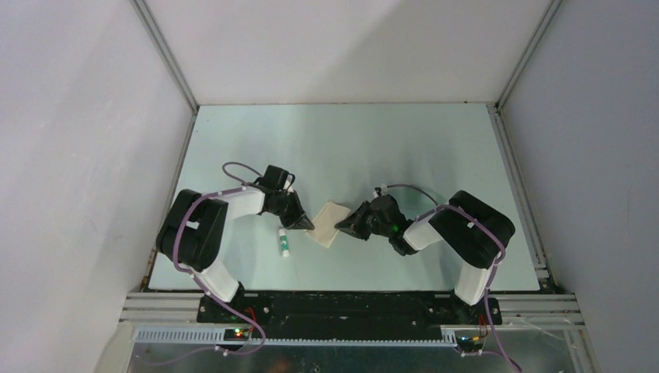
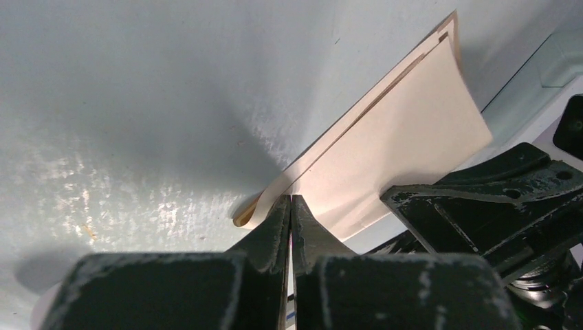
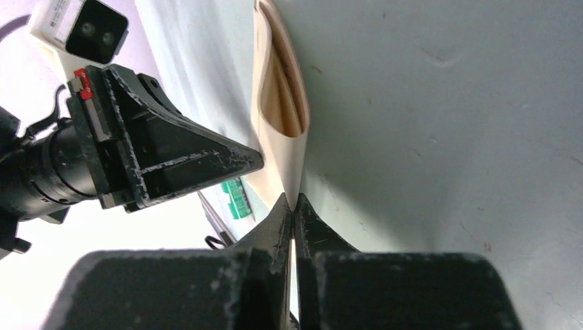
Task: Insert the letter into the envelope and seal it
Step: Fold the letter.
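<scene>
The letter (image 1: 328, 222) is a tan-beige sheet folded over on itself, held by my right gripper just above the pale green table, near its front middle. My left gripper (image 1: 309, 225) is shut against the letter's left edge; the left wrist view shows its empty jaws (image 2: 291, 199) at the folded end of the letter (image 2: 405, 137). My right gripper (image 1: 339, 227) is shut on the right edge; the right wrist view shows its tips (image 3: 293, 203) clamping the letter (image 3: 278, 103), whose layers gape open. The envelope shows in no view.
A small white glue stick with a green label (image 1: 284, 242) lies on the table just left of and below the left gripper; it also shows in the right wrist view (image 3: 237, 198). Grey walls enclose the table (image 1: 342, 148) on three sides.
</scene>
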